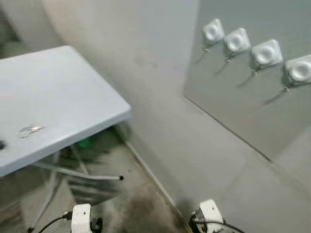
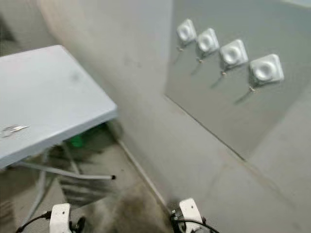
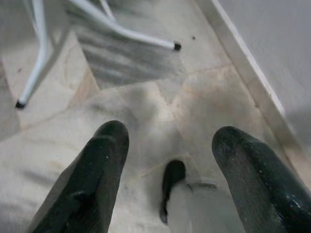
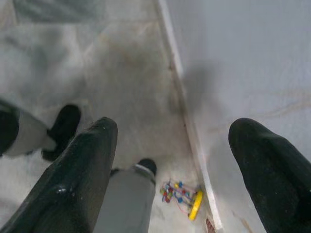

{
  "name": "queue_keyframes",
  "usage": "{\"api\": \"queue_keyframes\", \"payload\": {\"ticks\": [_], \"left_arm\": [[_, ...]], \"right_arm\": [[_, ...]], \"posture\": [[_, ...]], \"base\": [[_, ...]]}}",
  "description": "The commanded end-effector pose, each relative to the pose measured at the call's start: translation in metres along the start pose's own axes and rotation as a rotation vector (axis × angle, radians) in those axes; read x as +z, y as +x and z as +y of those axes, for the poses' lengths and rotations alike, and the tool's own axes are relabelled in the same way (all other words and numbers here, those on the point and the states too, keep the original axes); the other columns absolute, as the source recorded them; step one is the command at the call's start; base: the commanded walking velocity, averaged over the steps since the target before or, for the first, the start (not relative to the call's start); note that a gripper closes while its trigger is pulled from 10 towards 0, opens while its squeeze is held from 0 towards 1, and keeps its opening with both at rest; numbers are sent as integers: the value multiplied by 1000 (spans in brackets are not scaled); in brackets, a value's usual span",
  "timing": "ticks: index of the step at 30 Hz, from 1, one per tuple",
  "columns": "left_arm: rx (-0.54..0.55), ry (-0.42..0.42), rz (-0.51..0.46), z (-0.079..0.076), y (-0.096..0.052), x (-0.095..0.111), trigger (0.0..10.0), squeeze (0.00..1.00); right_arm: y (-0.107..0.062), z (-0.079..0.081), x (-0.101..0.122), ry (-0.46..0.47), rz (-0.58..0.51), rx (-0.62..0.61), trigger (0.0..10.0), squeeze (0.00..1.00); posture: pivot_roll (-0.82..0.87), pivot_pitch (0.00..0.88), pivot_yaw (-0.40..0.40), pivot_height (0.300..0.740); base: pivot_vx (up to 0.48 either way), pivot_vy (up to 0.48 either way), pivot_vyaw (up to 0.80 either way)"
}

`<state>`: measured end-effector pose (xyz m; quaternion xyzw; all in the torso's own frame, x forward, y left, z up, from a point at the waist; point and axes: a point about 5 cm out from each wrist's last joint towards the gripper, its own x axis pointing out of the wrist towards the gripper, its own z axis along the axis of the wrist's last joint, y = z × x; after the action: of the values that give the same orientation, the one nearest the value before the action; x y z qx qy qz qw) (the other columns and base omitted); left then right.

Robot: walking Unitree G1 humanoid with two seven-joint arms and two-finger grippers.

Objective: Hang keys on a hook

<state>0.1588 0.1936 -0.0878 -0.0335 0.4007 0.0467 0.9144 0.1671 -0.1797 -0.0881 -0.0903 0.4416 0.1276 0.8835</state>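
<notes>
Keys [image 1: 29, 130] on table [image 1: 58, 97], hooks [image 2: 233, 53] on wall, both well apart from grippers.
Left gripper [image 3: 167, 150]: wide open, empty, above floor [image 3: 146, 97]. Right gripper [image 4: 172, 141]: wide open, empty, toy [image 4: 182, 196] below.

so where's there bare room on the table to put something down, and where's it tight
Most of the table is bare: the whole stretch from its wall-side corner back to the keys, which lie near the front edge. It gets tight on the wall panel, where four hooks sit in a close row.
</notes>
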Motion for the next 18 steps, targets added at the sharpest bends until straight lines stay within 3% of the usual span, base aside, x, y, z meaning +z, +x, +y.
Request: {"api": "queue_keyframes", "payload": {"ticks": [1,18], "left_arm": [[13,-7,16,3,-1,-3,10000,0],[41,-19,20,5,0,-2,10000,0]], "right_arm": [[0,1,-1,11,8,-1,10000,0],[1,1,1,12,1,1,10000,0]], "posture": [[-95,0,-26,732],[-93,0,-26,732]], "base": [[0,0,800],[0,0,800]]}}
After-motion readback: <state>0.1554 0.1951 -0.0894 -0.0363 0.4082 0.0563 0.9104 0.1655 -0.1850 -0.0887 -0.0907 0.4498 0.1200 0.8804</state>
